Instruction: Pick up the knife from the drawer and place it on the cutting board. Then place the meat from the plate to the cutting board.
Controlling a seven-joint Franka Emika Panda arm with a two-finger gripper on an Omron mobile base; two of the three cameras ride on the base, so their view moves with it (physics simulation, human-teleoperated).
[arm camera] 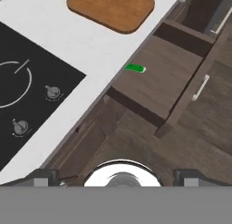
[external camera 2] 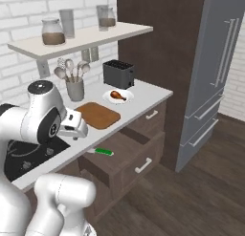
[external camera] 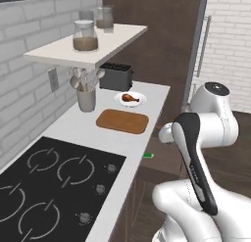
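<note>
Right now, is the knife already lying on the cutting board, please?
No, the knife lies in the open drawer; the cutting board is bare.

Pulled out below the counter edge [external camera 2: 143, 103]: the drawer [external camera 2: 125, 156], with the knife [external camera 2: 103, 152] inside, close under the counter's lip. On the counter, in a row toward the far end: stovetop [external camera: 44, 187], cutting board [external camera: 122, 121], plate [external camera: 130, 99] bearing the meat [external camera: 128, 97], then toaster [external camera: 115, 75]. Against the wall beside the board, a utensil cup [external camera: 86, 99]; overhead, a shelf [external camera: 88, 47] carrying jars.

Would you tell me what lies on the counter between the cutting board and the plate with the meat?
Nothing: in the left base view, bare white counter separates the cutting board from the plate.
</note>
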